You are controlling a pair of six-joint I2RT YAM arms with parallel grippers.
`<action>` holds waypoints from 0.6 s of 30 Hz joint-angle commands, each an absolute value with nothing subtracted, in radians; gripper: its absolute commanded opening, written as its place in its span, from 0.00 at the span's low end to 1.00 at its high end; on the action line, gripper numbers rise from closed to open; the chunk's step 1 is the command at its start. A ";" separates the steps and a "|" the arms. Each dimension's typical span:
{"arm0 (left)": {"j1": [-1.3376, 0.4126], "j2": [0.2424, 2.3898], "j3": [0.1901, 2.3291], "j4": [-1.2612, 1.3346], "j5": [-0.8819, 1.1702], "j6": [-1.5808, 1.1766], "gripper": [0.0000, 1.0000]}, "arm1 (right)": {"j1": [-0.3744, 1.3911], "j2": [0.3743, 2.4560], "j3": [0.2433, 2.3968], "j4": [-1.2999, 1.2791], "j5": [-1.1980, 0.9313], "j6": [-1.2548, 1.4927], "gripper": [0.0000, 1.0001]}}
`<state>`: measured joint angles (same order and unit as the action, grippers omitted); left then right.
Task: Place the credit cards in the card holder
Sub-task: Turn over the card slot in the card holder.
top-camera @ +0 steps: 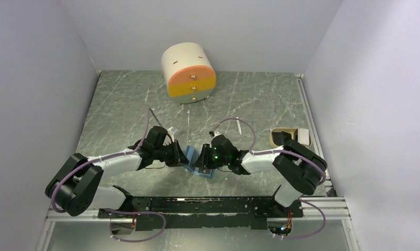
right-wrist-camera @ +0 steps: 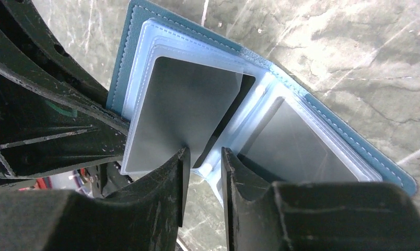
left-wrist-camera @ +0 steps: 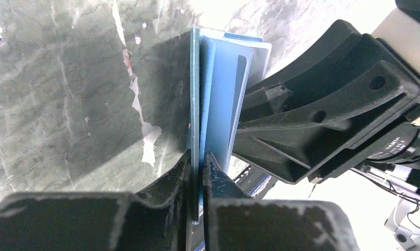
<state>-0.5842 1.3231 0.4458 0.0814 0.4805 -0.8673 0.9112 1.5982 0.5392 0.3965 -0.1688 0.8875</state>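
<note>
The grey-green marbled bench (top-camera: 124, 99) fills the top view. At its 12 o'clock edge stands a cream drum-shaped drawer unit (top-camera: 189, 73) with an orange and yellow front. The two arms reach inward from 7 and 5 o'clock and meet just below the bench's centre. A beige oval tray (top-camera: 281, 137) lies at 3 o'clock, partly hidden behind the right arm.

Between the two wrists, at about 6 o'clock from the bench's centre, the card holder (right-wrist-camera: 145, 31) lies open with its left leaf lifted, teal cover outward and pale blue sleeves inside. Dark credit cards (right-wrist-camera: 182, 99) show through the clear sleeves, one on the left leaf, and a second card (right-wrist-camera: 296, 146) on the right leaf.

The left tool (left-wrist-camera: 197, 172) comes in from 9 o'clock, its fingers pressed together on the holder's thin teal cover. The right tool (right-wrist-camera: 202, 162) comes in from 3 o'clock with its fingers a little apart, straddling the holder's middle fold.
</note>
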 commanded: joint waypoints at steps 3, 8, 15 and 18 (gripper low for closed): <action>-0.596 1.273 0.515 -0.048 0.421 -0.828 0.09 | 0.919 1.509 0.563 0.197 -0.036 0.833 0.35; -0.606 1.210 0.570 -0.202 0.306 -0.804 0.09 | 0.917 1.481 0.533 0.166 0.022 0.824 0.35; -0.645 1.225 0.598 -0.215 0.307 -0.812 0.09 | 0.918 1.527 0.539 0.188 0.045 0.800 0.27; -0.665 1.263 0.599 -0.136 0.379 -0.821 0.09 | 0.918 1.554 0.545 0.203 0.040 0.800 0.25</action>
<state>-0.6384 1.2320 0.5686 -0.2039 0.3138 -0.8215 0.9157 1.5028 0.5499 0.2386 -0.0040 0.8291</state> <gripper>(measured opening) 0.106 0.260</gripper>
